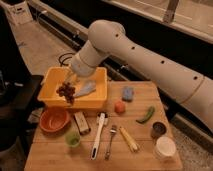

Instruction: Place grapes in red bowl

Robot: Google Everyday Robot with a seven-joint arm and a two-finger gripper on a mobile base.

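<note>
Nearest the camera, the wooden desk [50, 155] carries a green cup [72, 138] just in front and to the right of the red bowl [52, 129], with a white brush [97, 136] and a fork [111, 142] lying farther to the bowl's right. The red bowl sits empty near the desk's left edge, its mouth facing up, so it looks ready to receive the fruit from above. Just beside it on the right stands a small brown box [81, 122]. Directly behind the bowl is the yellow tub [75, 104], with a grey-blue cloth [86, 90] lying inside. The grapes [66, 91] hang above the tub's near left part, behind and a little right of the bowl. They are off every surface and dangle in a dark bunch below the claw [69, 84], which is pinched tight on the top of the bunch. Holding them from above probably lets the berries hang free, so they can be carried over the tub wall toward the bowl without dragging. Behind and right of the bowl, the white arm [150, 60] reaches in from the far right, bends at a thick joint above the tub, and angles its wrist down and leftward. The claw thus points toward the bowl's side of the desk.
</note>
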